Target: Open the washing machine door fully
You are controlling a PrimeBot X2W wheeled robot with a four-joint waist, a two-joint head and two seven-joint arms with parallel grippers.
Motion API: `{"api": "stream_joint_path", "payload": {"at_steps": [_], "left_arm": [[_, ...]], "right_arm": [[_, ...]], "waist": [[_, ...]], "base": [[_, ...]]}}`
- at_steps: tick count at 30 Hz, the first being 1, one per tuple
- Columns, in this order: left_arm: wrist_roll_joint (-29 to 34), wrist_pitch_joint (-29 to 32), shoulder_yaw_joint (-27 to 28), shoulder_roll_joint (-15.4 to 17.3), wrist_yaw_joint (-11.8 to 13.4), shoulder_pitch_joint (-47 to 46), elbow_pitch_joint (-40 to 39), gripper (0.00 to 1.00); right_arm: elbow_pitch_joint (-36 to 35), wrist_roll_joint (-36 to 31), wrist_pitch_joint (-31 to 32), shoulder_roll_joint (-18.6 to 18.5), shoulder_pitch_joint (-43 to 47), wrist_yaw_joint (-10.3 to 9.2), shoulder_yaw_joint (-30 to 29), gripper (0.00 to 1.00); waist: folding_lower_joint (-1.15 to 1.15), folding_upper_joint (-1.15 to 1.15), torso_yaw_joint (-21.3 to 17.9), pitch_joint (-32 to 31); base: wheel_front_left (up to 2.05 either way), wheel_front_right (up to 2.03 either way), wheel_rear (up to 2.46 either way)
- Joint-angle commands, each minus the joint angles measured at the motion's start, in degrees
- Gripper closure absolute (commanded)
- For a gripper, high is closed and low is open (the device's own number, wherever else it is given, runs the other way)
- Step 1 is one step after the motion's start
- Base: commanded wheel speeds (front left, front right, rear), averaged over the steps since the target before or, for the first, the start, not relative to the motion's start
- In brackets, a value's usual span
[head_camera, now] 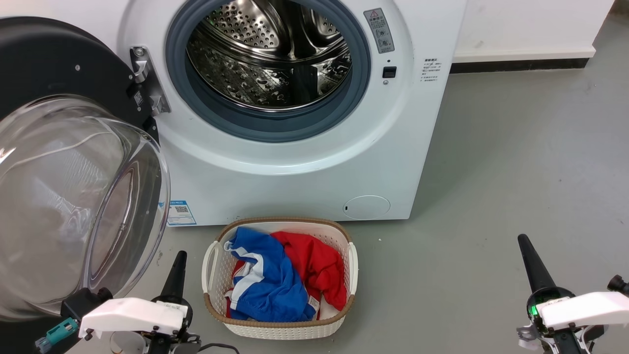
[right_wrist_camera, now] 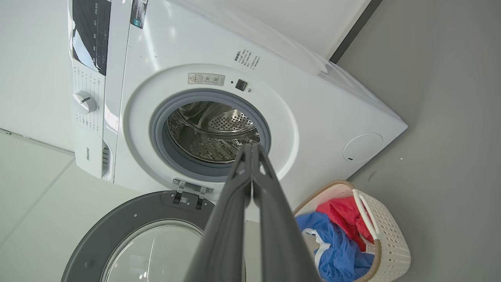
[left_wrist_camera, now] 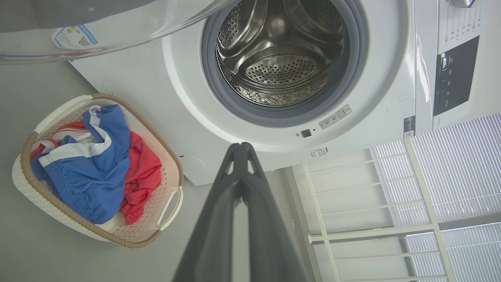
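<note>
Washing machine door (head_camera: 49,64) is swung wide, left of the washing machine (head_camera: 304,167): glossy black ring, bulging clear glass bowl. Left gripper (head_camera: 180,258), pinched shut and empty, sits just beside that glass, so a careless swing could knock it. Right gripper (head_camera: 525,242) is shut and empty too.

Laundry room — washing machine (head_camera: 295,147), clothes basket (head_camera: 280,280).
</note>
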Motion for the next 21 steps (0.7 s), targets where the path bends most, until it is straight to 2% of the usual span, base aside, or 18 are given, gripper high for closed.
{"api": "stream_joint_path", "payload": {"at_steps": [1,21], "left_arm": [[-1.29,0.33,0.72,-0.21,-0.69,-1.53,-0.21,1.00],[-9.81,2.76,3.89,-2.07,-3.48,-2.42,1.03,1.00]], "right_arm": [[-0.03,1.72,0.26,0.08,-1.36,0.02,-0.24,1.00],[1.97,12.40,1.23,0.40,-2.90,0.02,-0.79,1.00]], "waist": [[0.00,0.00,0.02,0.01],[0.00,0.00,0.29,0.12]], "base": [[0.00,0.00,0.00],[0.00,0.00,0.00]]}}
